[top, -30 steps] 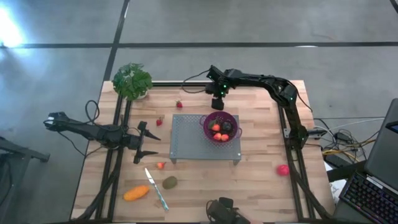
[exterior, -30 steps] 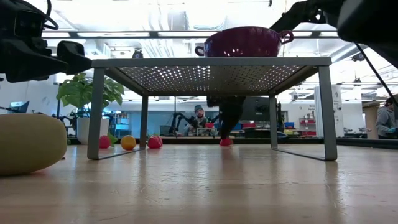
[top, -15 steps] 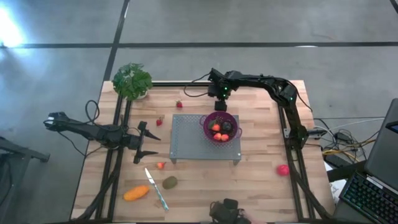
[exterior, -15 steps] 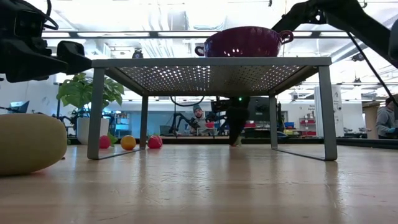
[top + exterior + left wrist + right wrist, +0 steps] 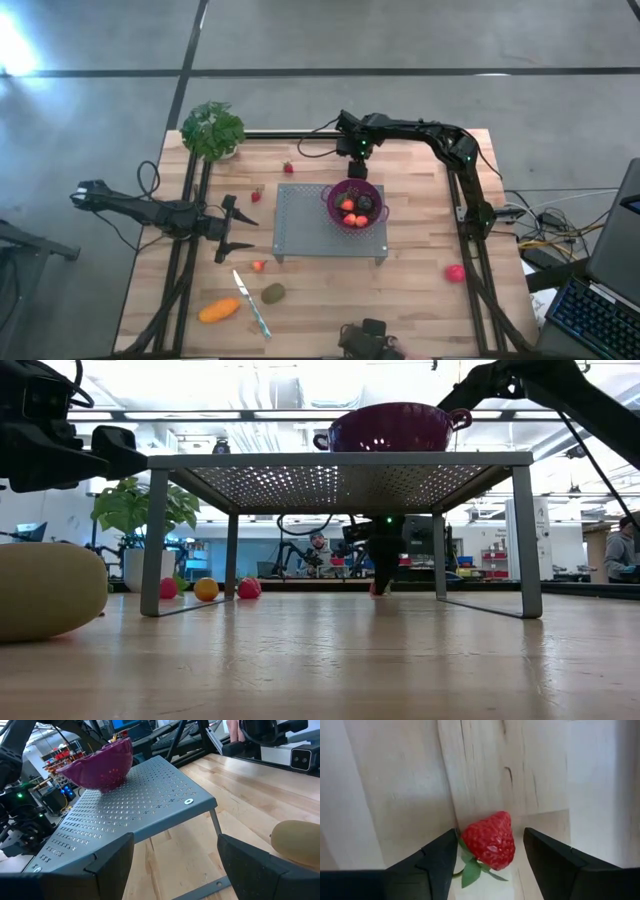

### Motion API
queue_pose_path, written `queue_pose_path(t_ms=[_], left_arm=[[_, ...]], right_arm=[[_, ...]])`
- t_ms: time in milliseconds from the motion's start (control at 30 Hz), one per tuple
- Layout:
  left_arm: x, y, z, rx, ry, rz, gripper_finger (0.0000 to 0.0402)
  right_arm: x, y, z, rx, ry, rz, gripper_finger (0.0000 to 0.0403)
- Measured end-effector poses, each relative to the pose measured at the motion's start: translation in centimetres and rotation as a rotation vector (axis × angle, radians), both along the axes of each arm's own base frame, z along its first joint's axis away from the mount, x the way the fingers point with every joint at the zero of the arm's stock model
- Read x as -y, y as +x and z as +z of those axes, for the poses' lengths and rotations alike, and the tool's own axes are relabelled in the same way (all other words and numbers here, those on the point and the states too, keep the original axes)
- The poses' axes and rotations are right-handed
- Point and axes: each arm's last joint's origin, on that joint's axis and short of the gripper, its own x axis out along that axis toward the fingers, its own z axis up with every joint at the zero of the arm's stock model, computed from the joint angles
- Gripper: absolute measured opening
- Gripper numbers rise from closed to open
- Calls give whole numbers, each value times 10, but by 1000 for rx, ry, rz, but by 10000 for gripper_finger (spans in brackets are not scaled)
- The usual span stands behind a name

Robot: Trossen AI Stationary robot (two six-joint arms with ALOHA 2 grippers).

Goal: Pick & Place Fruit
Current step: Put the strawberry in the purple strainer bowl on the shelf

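The pale wooden table (image 5: 420, 290) stands on a grey floor, and behind it is a big bright room with desks and a person far off. In the middle of the table is a grey metal rack full of little holes (image 5: 305, 225), and on it sits a round purple bowl (image 5: 371, 192) with a few pieces of fruit inside. The right gripper (image 5: 490, 851) is down at the far edge of the table, behind the rack, and its two dark fingers are open with a small red strawberry with green leaves (image 5: 490, 840) lying between them on the wood. One finger looks very close to the berry and the other is a bit apart, so if they shut now the berry could get pushed sideways, roll, or pop out. It is soft and pointy too, so a hard squeeze might squash it. If the arm lifts it and swings to the bowl too low, it could bump the rim. The left gripper (image 5: 236, 229) waits open near the left side of the rack, holding nothing. More fruit is left on the table: a long orange piece (image 5: 219, 311), a brown-green oval one (image 5: 273, 293), a pink-red ball (image 5: 455, 272) and other tiny red strawberries (image 5: 288, 168).
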Motion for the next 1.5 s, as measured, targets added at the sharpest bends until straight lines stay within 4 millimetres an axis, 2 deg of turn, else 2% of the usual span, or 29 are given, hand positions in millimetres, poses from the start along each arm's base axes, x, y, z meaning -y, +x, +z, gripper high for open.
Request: queue_pose_path(t_ms=[333,667,867,1033,1267,1500], left_arm=[[0,0,0,0,0,0,291],[0,0,0,0,0,0,291],[0,0,0,0,0,0,291],[0,0,0,0,0,0,291],[0,0,0,0,0,0,291],[0,0,0,0,0,0,291]], right_arm=[[0,0,0,4,-2,0,188],[0,0,1,6,-3,0,127],[0,0,1,8,-3,-3,143],[0,0,10,23,-11,-7,147],[-1,1,47,114,-59,0,126],[-20,-4,103,285,-47,35,147]])
